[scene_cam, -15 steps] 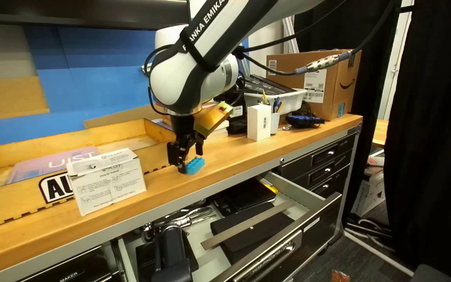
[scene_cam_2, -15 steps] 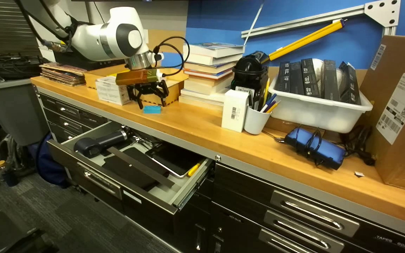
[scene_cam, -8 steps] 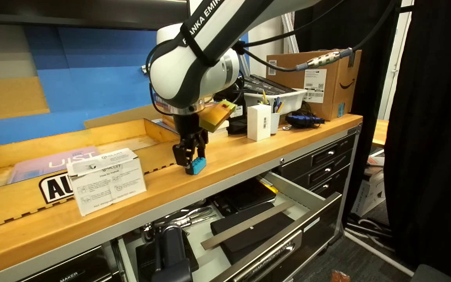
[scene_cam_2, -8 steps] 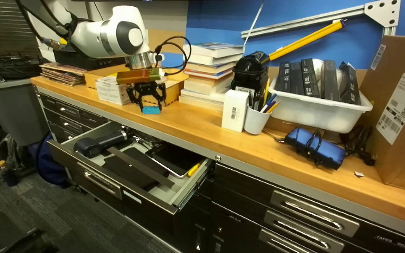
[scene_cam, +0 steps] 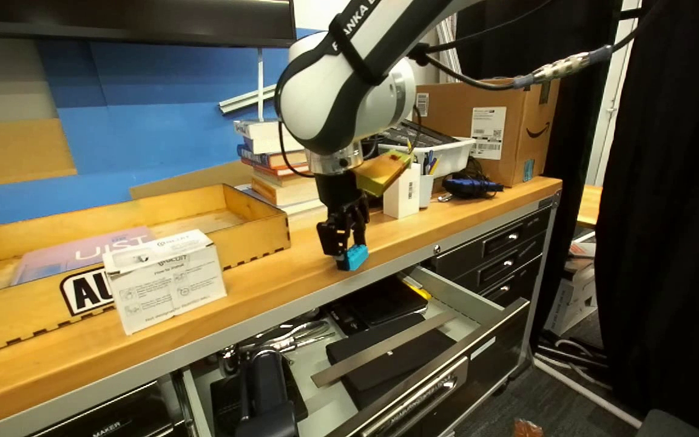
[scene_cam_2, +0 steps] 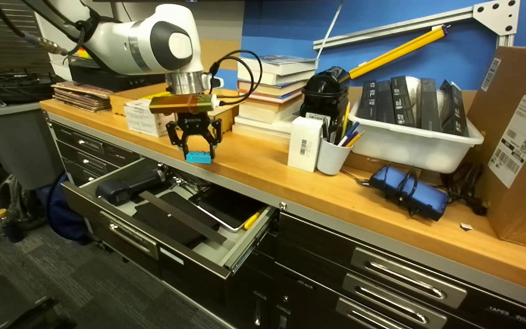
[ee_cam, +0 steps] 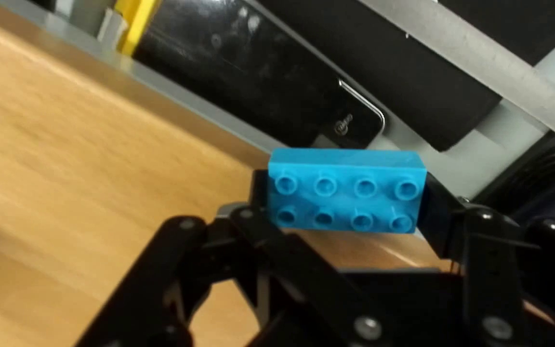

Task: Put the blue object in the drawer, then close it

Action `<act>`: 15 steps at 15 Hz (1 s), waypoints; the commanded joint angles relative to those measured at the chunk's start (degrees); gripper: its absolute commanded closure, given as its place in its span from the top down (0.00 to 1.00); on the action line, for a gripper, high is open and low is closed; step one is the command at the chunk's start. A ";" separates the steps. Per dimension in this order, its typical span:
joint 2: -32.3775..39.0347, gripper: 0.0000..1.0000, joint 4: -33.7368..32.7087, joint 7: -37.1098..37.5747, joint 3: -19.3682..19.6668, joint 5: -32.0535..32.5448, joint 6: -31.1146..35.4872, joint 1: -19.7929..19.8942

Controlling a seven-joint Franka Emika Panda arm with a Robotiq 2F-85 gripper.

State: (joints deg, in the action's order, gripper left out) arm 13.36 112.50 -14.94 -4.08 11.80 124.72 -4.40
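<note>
Your gripper (scene_cam_2: 199, 154) pinched the block (ee_cam: 347, 205) by its two short ends — close to the front edge of the bench (scene_cam_2: 254, 167). Below that edge the drawer (scene_cam: 507, 358) stood open — a metal strip (scene_cam: 380, 354) lay across a flat black thing (scene_cam: 395, 369).

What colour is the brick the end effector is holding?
Light blue, studs included; the brick shows best in the wrist view.

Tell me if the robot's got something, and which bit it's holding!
The gripper holds the blue brick by its two short ends, squeezing it lengthwise.
</note>
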 commanded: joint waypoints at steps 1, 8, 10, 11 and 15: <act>-6.69 0.47 10.68 4.09 1.41 0.22 2.99 1.41; -9.08 0.47 23.60 14.66 1.86 0.10 12.72 1.03; -9.27 0.86 26.60 18.45 1.89 2.01 15.57 0.47; -9.40 0.95 27.51 19.28 1.82 2.11 16.04 0.34; -12.53 1.00 30.00 23.00 2.65 3.42 16.10 0.75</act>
State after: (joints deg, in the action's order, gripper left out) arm 6.16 138.84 4.90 -2.24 13.51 140.03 -3.74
